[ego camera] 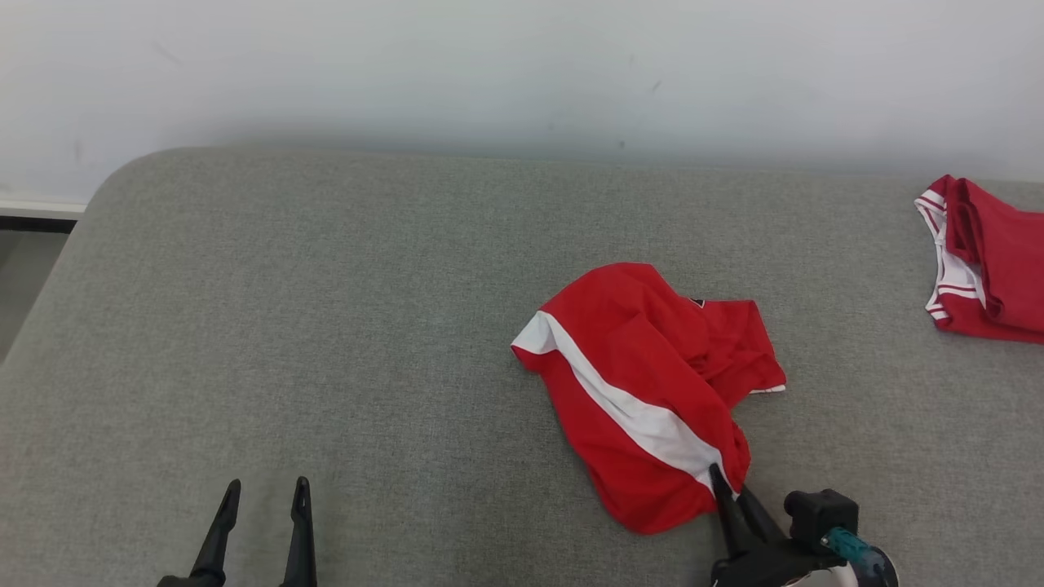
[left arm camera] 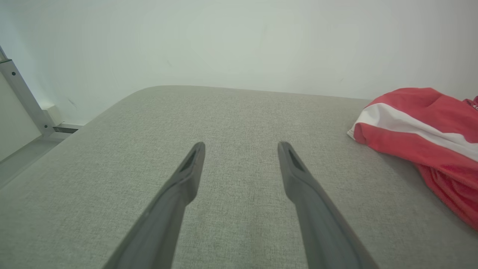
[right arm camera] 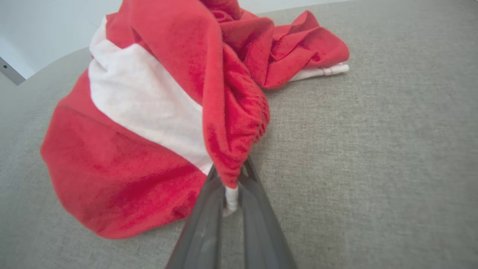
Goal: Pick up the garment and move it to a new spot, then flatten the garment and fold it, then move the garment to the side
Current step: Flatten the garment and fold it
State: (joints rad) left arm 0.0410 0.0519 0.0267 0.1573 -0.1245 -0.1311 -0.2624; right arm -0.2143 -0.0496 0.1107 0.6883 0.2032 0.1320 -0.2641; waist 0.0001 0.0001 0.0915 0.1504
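Slippage on lifting is the risk: right hand [right arm camera: 232,179] clenched on just the garment's [ego camera: 636,383] thin near corner, left hand [ego camera: 267,485] released.

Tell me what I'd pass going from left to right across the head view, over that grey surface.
From the left: left tool → crumpled red garment with a white stripe → second red garment at the right edge.
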